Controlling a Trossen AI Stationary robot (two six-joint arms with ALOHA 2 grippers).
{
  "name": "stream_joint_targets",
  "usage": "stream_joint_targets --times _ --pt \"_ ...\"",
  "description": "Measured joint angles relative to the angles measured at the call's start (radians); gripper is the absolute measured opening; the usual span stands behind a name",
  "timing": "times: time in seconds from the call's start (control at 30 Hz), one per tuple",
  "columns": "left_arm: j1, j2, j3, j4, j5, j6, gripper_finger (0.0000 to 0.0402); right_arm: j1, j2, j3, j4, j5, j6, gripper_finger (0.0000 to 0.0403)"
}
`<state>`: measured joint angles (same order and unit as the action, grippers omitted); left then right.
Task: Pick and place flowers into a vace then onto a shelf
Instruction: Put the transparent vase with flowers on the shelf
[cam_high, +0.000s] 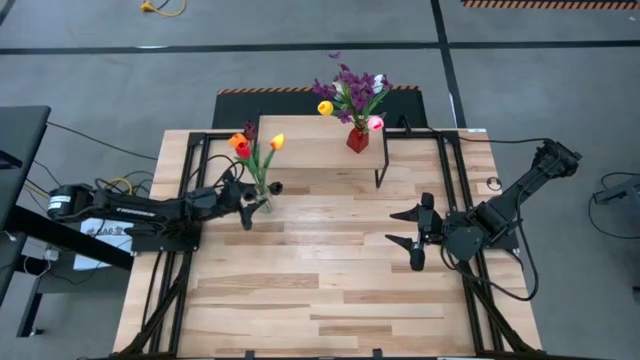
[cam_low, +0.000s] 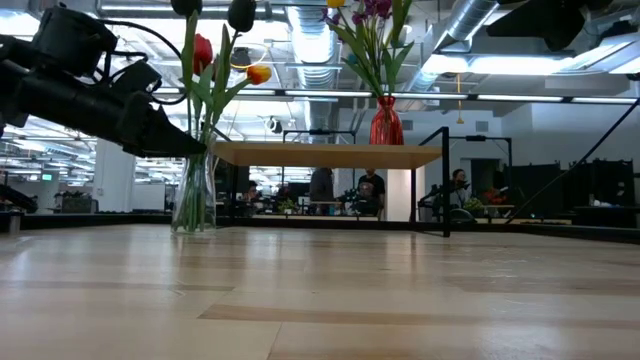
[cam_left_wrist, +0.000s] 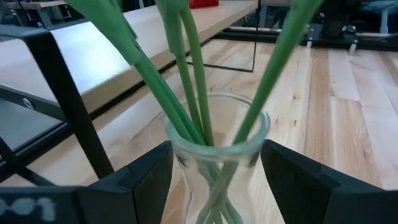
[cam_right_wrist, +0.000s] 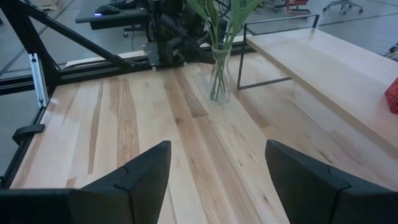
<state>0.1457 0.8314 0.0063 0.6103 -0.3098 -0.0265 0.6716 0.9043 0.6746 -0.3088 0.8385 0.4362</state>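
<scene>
A clear glass vase (cam_high: 263, 195) stands with its base on the table in front of the shelf's left end, holding red, orange and yellow flowers (cam_high: 243, 147) whose green stems (cam_left_wrist: 186, 74) rise from its mouth. My left gripper (cam_left_wrist: 216, 180) is open, one finger on each side of the vase's neck. The light-wood shelf (cam_high: 310, 140) carries a red vase (cam_high: 357, 138) of purple, yellow and pink flowers (cam_high: 350, 90). My right gripper (cam_high: 392, 227) hangs open above the table's right half, with nothing between its fingers. My left gripper comes at the clear vase about level from the table's left. Its fingers (cam_left_wrist: 152, 177) flank the neck (cam_left_wrist: 217, 155) just below the rim. Whether they touch the glass I cannot tell. The vase stands upright with its base (cam_low: 192, 226) on the table.
The shelf's thin black legs (cam_high: 383, 160) stand just right of the clear vase. Black frame rails (cam_high: 165, 280) run along the table's left and right sides. Bare wooden tabletop (cam_high: 330, 290) stretches toward the near edge. People are in the room far behind the table.
</scene>
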Motion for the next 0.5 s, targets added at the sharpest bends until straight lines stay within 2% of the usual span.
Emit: stream_joint_targets --times 0.27,0.5 --pt "0.023 0.000 0.000 0.041 0.038 0.008 0.0228 0.000 0.000 0.000 0.000 0.000 0.000 0.0256" --pt "0.026 0.000 0.000 0.036 0.041 0.008 0.0188 0.000 0.000 0.000 0.000 0.000 0.000 0.0256"
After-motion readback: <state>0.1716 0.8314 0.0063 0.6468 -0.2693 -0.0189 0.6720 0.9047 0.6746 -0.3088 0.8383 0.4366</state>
